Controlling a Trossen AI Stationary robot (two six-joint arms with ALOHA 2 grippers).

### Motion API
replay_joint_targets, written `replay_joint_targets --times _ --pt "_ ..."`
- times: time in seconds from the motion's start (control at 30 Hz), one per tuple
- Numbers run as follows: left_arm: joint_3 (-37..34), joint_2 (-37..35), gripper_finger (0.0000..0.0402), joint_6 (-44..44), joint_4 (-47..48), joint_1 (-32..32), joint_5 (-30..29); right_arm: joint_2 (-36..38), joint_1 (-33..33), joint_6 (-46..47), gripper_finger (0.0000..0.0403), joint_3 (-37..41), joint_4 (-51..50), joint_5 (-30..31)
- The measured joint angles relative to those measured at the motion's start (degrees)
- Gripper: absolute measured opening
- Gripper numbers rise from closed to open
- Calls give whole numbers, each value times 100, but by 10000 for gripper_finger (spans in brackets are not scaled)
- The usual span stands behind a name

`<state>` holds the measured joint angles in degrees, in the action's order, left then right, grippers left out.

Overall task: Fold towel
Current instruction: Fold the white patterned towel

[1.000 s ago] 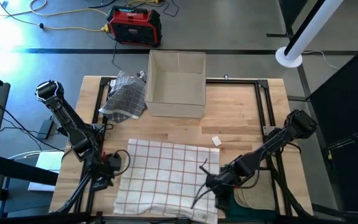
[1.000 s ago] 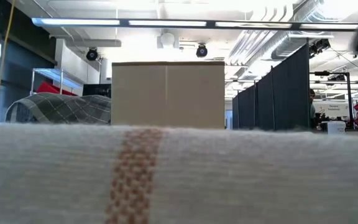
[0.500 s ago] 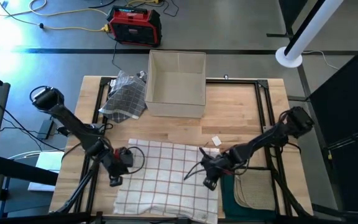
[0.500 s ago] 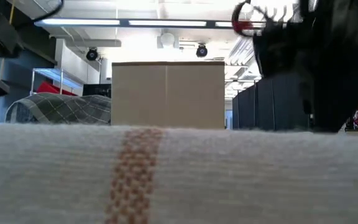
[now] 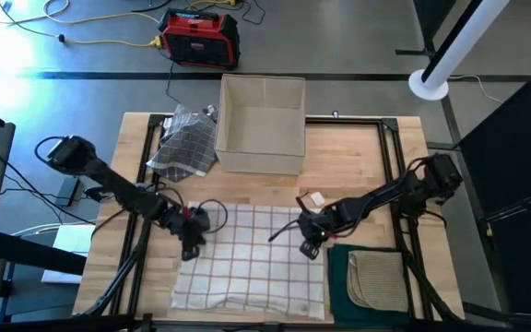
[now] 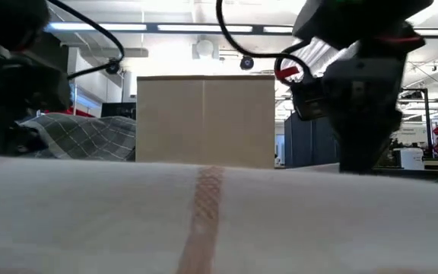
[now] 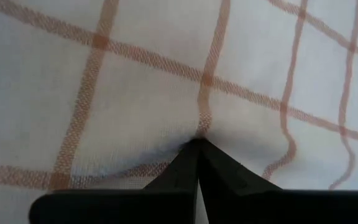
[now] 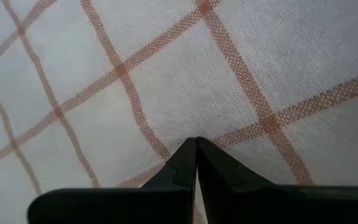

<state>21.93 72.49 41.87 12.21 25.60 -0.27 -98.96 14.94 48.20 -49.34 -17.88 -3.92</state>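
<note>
A white towel (image 5: pixel 252 267) with thin red checks lies spread flat on the near half of the wooden table (image 5: pixel 358 157). In the low view it (image 6: pixel 204 221) fills the foreground. My left gripper (image 5: pixel 193 242) stands over the towel's left part, a little near of its far edge. My right gripper (image 5: pixel 310 242) stands over its right part at about the same depth. Both are shut, with their tips on the cloth. My left gripper has its shut fingertips (image 7: pixel 191 155) on the towel's upper face (image 7: pixel 199 127), where a small pucker gathers at the tips; the fingers slant down from above. The towel lies on the table around it. My right gripper meets the towel's upper face (image 8: pixel 194 127) with shut fingertips (image 8: pixel 185 158), slanting down from above. A slight crease runs into the tips. One layer or several, I cannot tell.
An open cardboard box (image 5: pixel 264 124) stands at the far middle, with a crumpled grey checked cloth (image 5: pixel 184 143) to its left. Folded green and beige cloths (image 5: pixel 371 281) lie at the near right. A small white tag (image 5: pixel 316 200) lies just beyond the towel. Black rails (image 5: pixel 390 148) frame the table.
Both grippers have gone from the towel's near corners toward the table's far edge. The left one has also moved toward the right, onto the cloth. In the low view the towel's near part has shifted, and its red stripe now shows farther right and thinner.
</note>
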Motion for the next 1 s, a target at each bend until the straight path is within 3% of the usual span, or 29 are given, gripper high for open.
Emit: replay_joint_targets --times 0.17,0.4,0.6,0.8,1.0 --pt "-9 -289 0 -203 572 -565 68 55 -276 -390 0 -10 -345 24" --pt "93 -960 0 468 1036 -882 358 596 -346 -1113 0 13 -776 26" --pt "849 -1448 0 767 1873 -922 -321 1474 -331 -1755 0 10 -960 53" --pt "1489 -1782 0 1 2415 -964 -835 2255 -344 -2313 0 1 -808 477" --pt "1581 -2195 0 -973 2483 -1467 -796 2627 -433 -1877 0 -17 -736 1099"
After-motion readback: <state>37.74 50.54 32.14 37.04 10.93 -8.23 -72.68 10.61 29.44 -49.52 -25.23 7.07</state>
